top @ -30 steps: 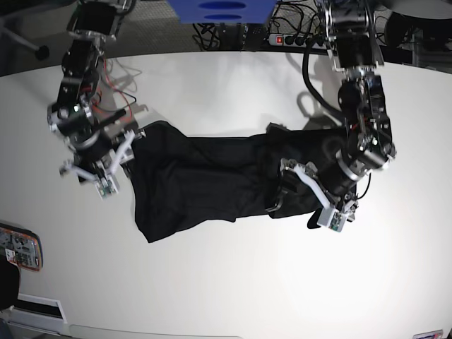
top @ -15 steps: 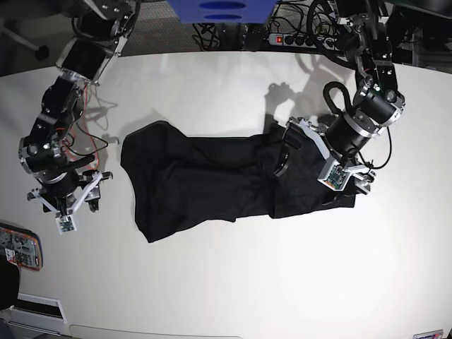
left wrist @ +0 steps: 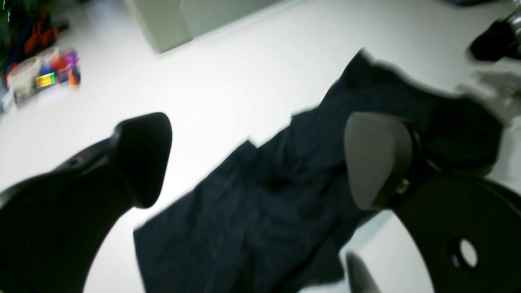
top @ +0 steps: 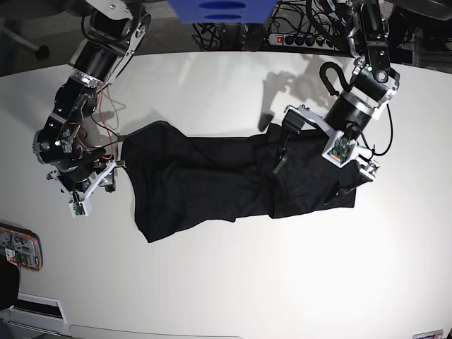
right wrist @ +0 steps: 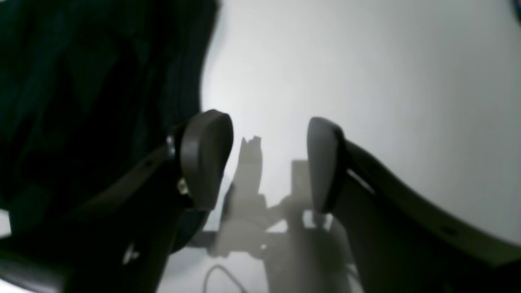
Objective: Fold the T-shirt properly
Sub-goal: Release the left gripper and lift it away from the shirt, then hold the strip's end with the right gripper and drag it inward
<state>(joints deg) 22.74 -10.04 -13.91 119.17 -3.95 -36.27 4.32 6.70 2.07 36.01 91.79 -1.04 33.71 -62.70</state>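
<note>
T-shirt (top: 226, 180) spread lengthwise across the middle of the white surface (top: 233, 282), black, matte, soft, rumpled into long creases and overlapping folds. Broad rounded end toward the right arm's side of the base view; narrower bunched end with a squared corner toward the left arm's side.

Left end effector (top: 332, 152) raised above the narrow end of the cloth, jaws wide apart, nothing held. In the left wrist view (left wrist: 260, 162), dark rubbery pads (left wrist: 376, 158) blunt and rounded, one to each side, with the T-shirt (left wrist: 276, 195) running between them below; contact with the cloth not evident. View blurred, so fine weave not discernible.

Right end effector (top: 88, 187) just beside the broad end of the T-shirt, over bare surface, jaws moderately parted and empty. In the right wrist view (right wrist: 268, 162), smooth oval pads (right wrist: 205, 158) apart over the pale surface (right wrist: 366, 81), dark cloth (right wrist: 89, 81) filling the area beside one finger; touching or merely adjacent cannot be determined.

Surface smooth, matte white, evenly lit, with soft arm shadows.
</note>
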